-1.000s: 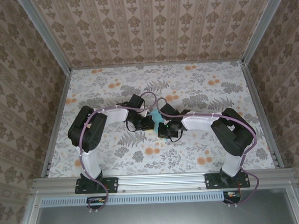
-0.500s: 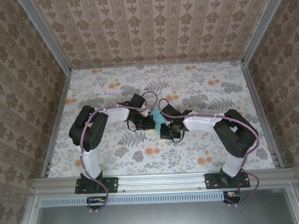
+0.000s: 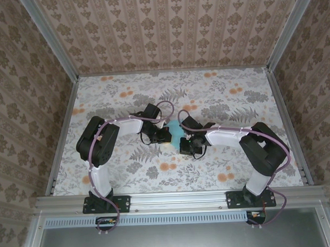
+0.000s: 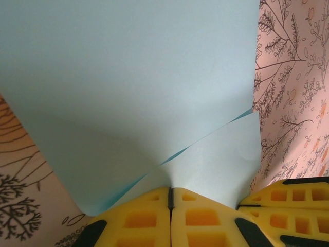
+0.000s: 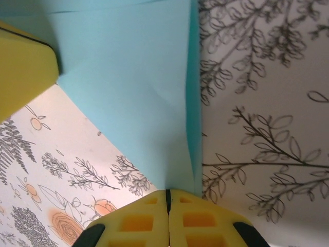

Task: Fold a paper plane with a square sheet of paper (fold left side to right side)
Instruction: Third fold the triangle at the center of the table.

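The cyan-blue sheet of paper [image 3: 176,133] sits mid-table between both grippers, partly folded, with one layer lifted over another. In the left wrist view the paper [image 4: 133,87] spreads across most of the frame, and my left gripper [image 4: 170,198] is shut on its near edge. My right gripper [image 5: 168,198] is shut on a corner of the paper [image 5: 133,82], beside a folded edge. In the top view the left gripper [image 3: 164,135] and the right gripper [image 3: 183,142] nearly touch. The right gripper's yellow fingers [image 4: 288,198] show at the left wrist view's lower right.
The floral-patterned tabletop [image 3: 218,100] stretches around the arms, bounded by patterned walls with aluminium rails [image 3: 62,121]. The left gripper's yellow finger [image 5: 23,62] sits at the upper left of the right wrist view, against the paper.
The right gripper and its arm have shifted slightly right and toward the near edge, and more cyan paper now shows between the two grippers. The left arm has barely moved.
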`<state>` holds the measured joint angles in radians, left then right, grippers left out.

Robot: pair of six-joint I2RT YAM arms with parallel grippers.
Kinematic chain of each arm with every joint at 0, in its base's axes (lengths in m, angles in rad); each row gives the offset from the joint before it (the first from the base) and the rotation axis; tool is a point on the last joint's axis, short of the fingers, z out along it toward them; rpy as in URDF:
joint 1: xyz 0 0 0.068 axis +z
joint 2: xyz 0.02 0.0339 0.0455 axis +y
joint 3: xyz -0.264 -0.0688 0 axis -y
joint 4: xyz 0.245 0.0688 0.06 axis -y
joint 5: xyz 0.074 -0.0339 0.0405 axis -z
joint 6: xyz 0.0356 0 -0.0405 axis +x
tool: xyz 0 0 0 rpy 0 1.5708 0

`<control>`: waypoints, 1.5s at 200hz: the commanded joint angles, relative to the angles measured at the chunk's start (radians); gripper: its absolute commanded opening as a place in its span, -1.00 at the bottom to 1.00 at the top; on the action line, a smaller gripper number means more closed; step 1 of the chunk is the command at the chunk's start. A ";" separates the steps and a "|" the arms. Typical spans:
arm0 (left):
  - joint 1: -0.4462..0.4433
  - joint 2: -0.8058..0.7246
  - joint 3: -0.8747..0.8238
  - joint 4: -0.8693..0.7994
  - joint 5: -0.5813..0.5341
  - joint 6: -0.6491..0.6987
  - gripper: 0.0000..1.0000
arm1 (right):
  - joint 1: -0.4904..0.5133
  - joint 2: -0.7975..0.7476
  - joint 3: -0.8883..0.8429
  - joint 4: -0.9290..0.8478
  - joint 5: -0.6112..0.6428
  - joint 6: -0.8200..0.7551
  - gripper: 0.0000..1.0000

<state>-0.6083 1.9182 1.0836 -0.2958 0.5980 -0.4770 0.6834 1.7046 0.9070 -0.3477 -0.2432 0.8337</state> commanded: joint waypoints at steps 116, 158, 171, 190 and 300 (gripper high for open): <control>-0.004 0.062 -0.015 -0.066 -0.134 0.016 -0.87 | -0.031 -0.141 -0.081 -0.074 -0.014 -0.046 -0.87; -0.008 0.056 -0.012 -0.060 -0.130 0.011 -0.85 | -0.033 -0.159 -0.057 0.014 -0.070 -0.068 -0.86; -0.009 0.056 -0.010 -0.062 -0.130 0.010 -0.85 | -0.033 -0.115 -0.043 0.056 -0.107 -0.062 -0.86; -0.011 0.056 -0.011 -0.060 -0.130 0.009 -0.85 | -0.030 -0.064 -0.018 0.092 -0.122 -0.050 -0.87; -0.013 0.009 0.026 -0.095 -0.125 0.035 -0.79 | -0.047 0.050 0.001 -0.008 -0.059 -0.059 -0.88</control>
<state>-0.6167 1.9198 1.0992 -0.3157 0.5793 -0.4767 0.6437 1.7199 0.8982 -0.2920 -0.3229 0.7849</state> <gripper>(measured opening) 0.099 0.065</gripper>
